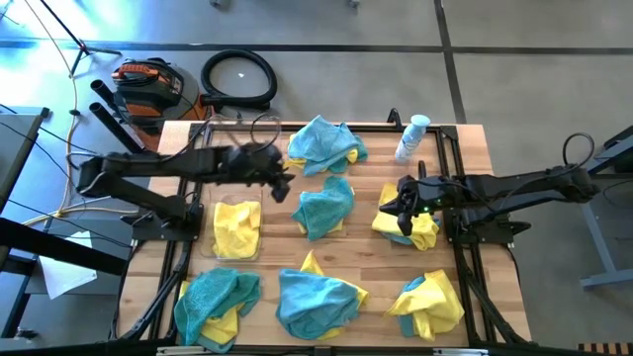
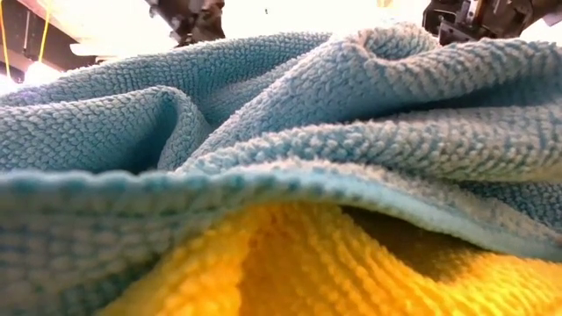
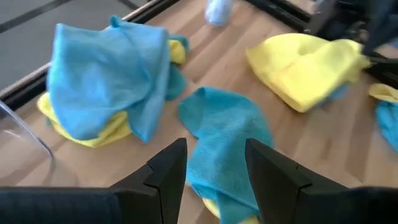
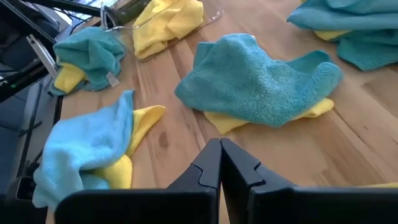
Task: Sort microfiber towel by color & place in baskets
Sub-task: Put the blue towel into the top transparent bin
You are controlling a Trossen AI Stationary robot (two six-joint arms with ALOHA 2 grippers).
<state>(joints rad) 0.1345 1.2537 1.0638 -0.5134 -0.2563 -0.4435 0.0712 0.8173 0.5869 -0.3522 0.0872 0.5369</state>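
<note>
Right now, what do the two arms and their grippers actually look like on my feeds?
Both arms are dark, jointed links with black cables along them. The left gripper has two black, angular, wedge-shaped fingers. The right gripper has matching black fingers with stepped edges. A small green light glows by the right wrist.

Six towel heaps spread over the surface (image 1: 376, 259): one at upper centre (image 1: 324, 144), one mid-frame (image 1: 323, 207), one right of centre (image 1: 406, 223), three along the bottom edge at left (image 1: 215, 302), centre (image 1: 316, 300) and right (image 1: 428, 305). Left of centre, a basket (image 1: 238, 229) with a towel in it. Upper right, a bottle (image 1: 411, 137).
</note>
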